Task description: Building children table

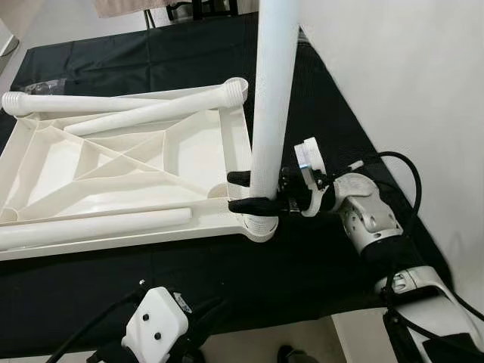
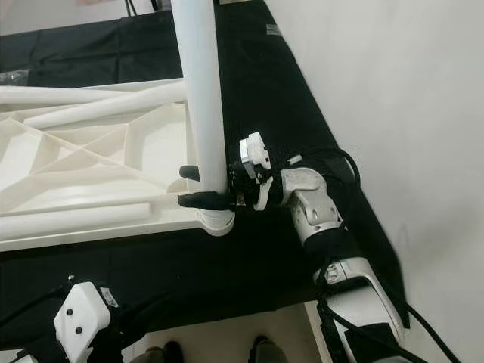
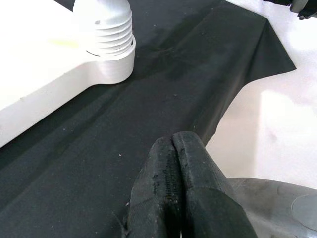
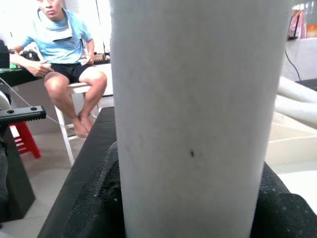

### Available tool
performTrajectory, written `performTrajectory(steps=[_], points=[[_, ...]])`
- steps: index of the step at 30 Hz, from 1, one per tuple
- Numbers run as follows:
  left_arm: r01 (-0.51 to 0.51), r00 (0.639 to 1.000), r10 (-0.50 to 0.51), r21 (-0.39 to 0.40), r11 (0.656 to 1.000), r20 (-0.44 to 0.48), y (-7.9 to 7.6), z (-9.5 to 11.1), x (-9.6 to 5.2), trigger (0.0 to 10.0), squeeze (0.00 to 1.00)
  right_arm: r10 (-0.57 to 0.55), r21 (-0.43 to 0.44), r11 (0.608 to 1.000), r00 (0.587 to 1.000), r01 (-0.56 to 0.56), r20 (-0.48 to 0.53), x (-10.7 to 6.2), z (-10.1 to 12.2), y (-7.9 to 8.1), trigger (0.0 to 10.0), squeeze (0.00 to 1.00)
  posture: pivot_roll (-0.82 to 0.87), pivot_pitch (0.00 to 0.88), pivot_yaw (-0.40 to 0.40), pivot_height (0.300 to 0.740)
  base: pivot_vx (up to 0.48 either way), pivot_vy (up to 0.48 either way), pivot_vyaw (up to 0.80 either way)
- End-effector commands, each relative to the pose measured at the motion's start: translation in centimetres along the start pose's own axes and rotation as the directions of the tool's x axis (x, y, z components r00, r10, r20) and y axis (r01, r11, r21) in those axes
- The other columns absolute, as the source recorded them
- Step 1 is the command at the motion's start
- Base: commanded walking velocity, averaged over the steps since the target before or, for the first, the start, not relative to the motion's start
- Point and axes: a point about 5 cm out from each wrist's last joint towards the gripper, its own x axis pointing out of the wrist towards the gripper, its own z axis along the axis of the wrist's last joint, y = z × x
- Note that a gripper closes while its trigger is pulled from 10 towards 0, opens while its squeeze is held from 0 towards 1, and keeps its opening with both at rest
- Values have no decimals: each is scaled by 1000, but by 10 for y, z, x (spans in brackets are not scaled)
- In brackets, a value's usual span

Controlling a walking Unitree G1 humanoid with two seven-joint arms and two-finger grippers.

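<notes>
My right gripper (image 1: 240, 190) clamps the smooth white table leg (image 1: 272, 98) upright in the ribbed corner socket (image 1: 259, 225), apparently seated; left gripper (image 3: 173, 163) pinched empty.

No readable text, label, brand, number or sign anywhere. Small white tag on the black cloth (image 2: 274, 30) at the far edge, too small to read. Bottles on a shelf (image 4: 303, 21) in the right wrist view, labels blurred.
</notes>
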Motion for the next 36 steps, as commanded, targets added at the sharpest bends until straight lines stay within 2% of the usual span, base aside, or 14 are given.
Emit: performTrajectory(steps=[1,7,18,27,33,35,36], points=[[3,999,-4,-9,1000,-32,0,-4,-2,10000,0,18,118,993,994,-5,-110,2,-36,14,10000,0,146,339,31,740,0,0,0],[-1,999,1,-1,1000,-34,2,-4,-2,10000,0,-96,72,992,990,104,-103,-1,-41,9,10000,0,149,338,32,740,0,0,0],[0,999,0,4,1000,-39,3,-3,-2,10000,0,-141,3,990,984,143,-110,0,-46,13,10000,0,152,338,37,740,0,0,0],[-1,999,1,6,1000,-37,3,-3,-1,10000,0,-165,-10,986,977,165,-135,0,-49,11,10000,0,147,338,33,740,0,0,0],[-1,999,1,5,1000,-33,3,-4,1,10000,0,-231,-49,973,955,225,-185,-2,-49,7,10000,0,135,334,27,740,0,0,0],[-1,1000,1,1,1000,-24,3,-4,4,10000,0,-349,-29,935,908,353,-233,-7,-49,1,10000,0,108,327,15,740,0,0,0],[-1,1000,1,1,1000,-24,3,-4,4,10000,0,-349,-29,935,908,353,-233,-7,-49,1,10000,0,108,327,15,740,0,0,0]])
